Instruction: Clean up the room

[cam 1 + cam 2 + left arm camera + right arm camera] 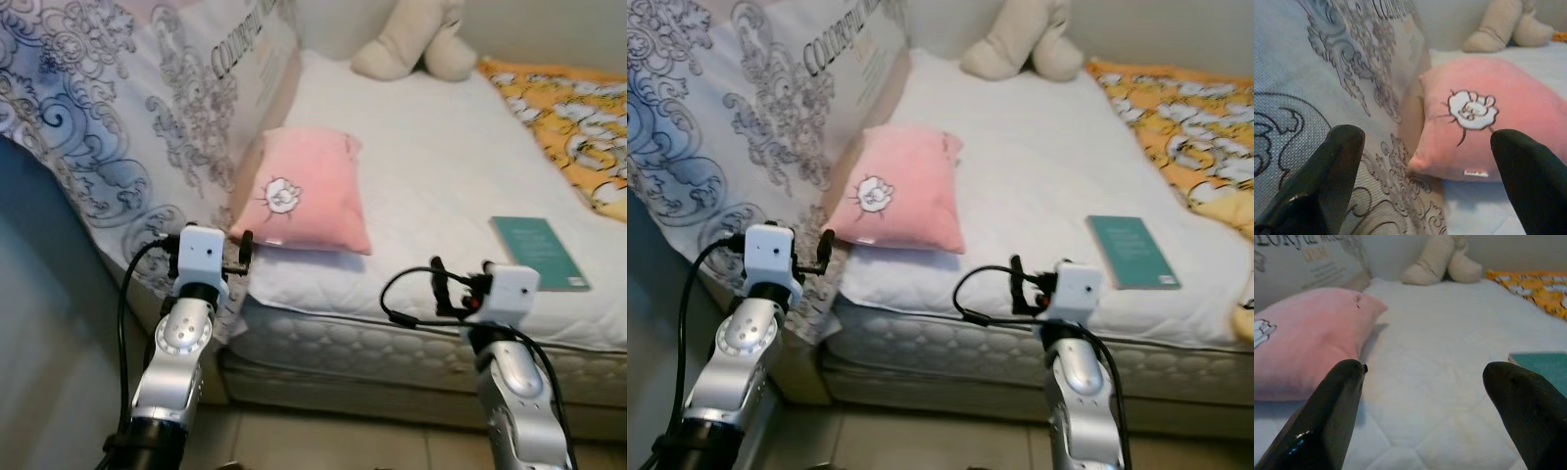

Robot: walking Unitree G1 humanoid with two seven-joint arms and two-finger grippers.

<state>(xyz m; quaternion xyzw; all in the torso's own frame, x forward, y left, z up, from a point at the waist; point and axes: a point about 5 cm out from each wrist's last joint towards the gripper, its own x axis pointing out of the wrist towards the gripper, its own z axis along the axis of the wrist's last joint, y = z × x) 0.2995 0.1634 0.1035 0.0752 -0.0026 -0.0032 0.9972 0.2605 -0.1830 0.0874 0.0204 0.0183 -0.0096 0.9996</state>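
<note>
A pink pillow (309, 191) with a small cartoon patch lies near the front left corner of the white mattress (441, 166). A teal book (539, 252) lies flat near the front right edge. My left gripper (1435, 176) is open, held just before the pillow's near corner beside the patterned blanket (118, 127). My right gripper (1435, 406) is open too, low at the mattress front edge, with the pillow (1303, 342) to one side and the book (1542, 367) to the other. Nothing is between either pair of fingers.
A beige plush toy (416, 39) sits at the head of the bed. An orange patterned cover (578, 117) lies along the right side. The grey-patterned blanket drapes over the bed's left side. Tiled floor (323, 446) shows below the bed.
</note>
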